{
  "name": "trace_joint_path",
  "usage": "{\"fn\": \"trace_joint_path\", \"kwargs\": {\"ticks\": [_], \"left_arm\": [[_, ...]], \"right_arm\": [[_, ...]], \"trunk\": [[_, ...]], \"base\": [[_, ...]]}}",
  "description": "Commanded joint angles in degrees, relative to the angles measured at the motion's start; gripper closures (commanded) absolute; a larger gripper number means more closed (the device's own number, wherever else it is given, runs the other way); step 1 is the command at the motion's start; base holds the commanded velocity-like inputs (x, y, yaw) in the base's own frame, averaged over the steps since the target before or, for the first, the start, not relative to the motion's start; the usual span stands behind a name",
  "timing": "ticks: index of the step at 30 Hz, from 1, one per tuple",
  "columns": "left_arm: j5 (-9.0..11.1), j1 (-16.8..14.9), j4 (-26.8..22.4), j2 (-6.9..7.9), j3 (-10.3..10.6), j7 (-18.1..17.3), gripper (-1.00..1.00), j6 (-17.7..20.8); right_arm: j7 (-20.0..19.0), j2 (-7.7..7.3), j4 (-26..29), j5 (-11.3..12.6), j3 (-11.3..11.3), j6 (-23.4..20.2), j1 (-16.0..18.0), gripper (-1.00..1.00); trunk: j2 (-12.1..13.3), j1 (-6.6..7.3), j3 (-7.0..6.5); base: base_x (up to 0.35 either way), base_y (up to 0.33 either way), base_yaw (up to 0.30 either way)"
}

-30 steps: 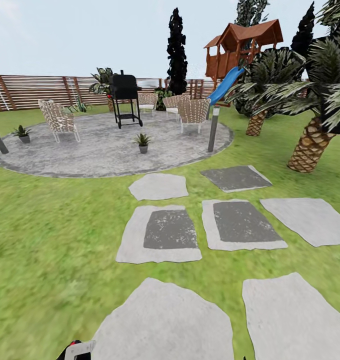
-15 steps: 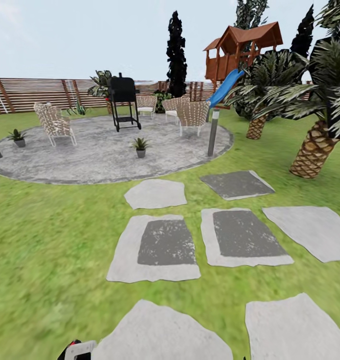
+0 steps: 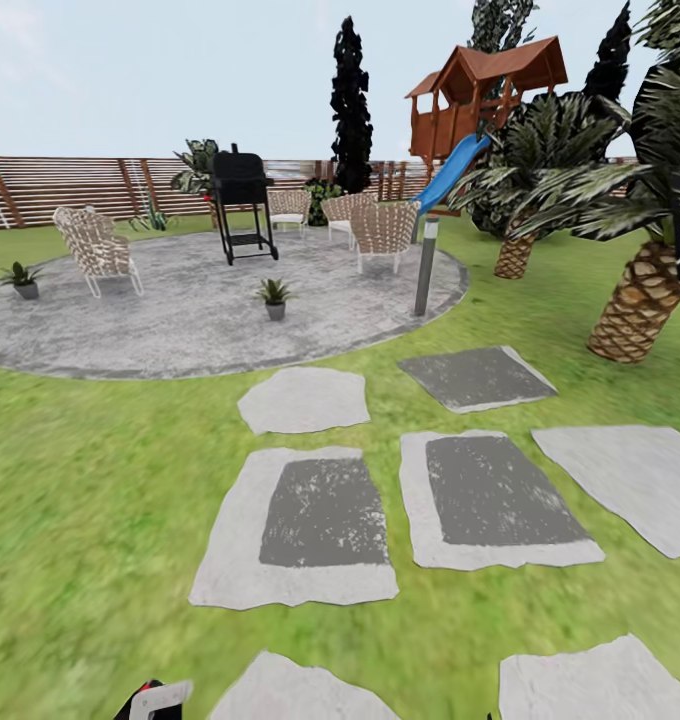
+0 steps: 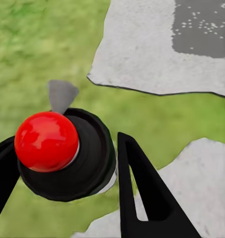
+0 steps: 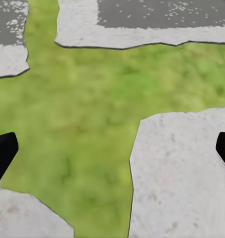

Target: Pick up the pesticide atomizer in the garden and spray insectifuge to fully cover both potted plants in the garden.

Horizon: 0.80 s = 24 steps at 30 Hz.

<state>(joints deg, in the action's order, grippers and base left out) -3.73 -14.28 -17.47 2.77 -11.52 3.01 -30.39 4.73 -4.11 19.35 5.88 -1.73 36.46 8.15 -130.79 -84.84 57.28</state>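
— Fingers, what's between you?
— On my left gripper (image 4: 62, 163), a black round-bodied thing with a red ball on top (image 4: 46, 141), clamped. My right gripper (image 5: 112, 148) is spread wide over stepping stones (image 5: 182, 173).
— The plants?
— Both potted plants (image 3: 274, 297) (image 3: 22, 279) sit far ahead on the patio (image 3: 180, 320).

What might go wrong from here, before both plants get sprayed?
1. The nearer potted plant and the farther potted plant stand far apart on the patio; one may end up only partly covered.
2. The grey post stands at the patio's edge and could be clipped.
3. The left gripper holds the pesticide atomizer; its aim looks uncertain.
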Motion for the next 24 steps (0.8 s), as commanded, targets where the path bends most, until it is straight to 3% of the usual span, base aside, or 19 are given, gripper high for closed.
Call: {"fn": "trace_joint_path", "kwargs": {"ticks": [1, 16, 24], "left_arm": [[-0.4, 0.0, 0.1, -0.02, -0.1, 0.3, 1.00, -0.2], [-0.4, 0.0, 0.1, 0.03, -0.1, 0.3, 1.00, -0.2], [-0.4, 0.0, 0.1, 0.02, -0.1, 0.3, 1.00, -0.2]], "right_arm": [[-0.1, -0.02, 0.0, 0.5, -0.2, 0.2, 0.0, -1.00], [-0.1, -0.02, 0.0, 0.5, -0.2, 0.2, 0.0, -1.00], [-0.1, 0.07, 0.0, 0.5, -0.3, 0.2, 0.0, -1.00]], "trunk": [[0.0, -0.02, 0.05], [0.0, -0.02, 0.05], [0.0, -0.02, 0.05]], "base": [[0.338, -0.080, 0.000], [0.338, -0.080, 0.002], [0.338, -0.080, 0.191]]}}
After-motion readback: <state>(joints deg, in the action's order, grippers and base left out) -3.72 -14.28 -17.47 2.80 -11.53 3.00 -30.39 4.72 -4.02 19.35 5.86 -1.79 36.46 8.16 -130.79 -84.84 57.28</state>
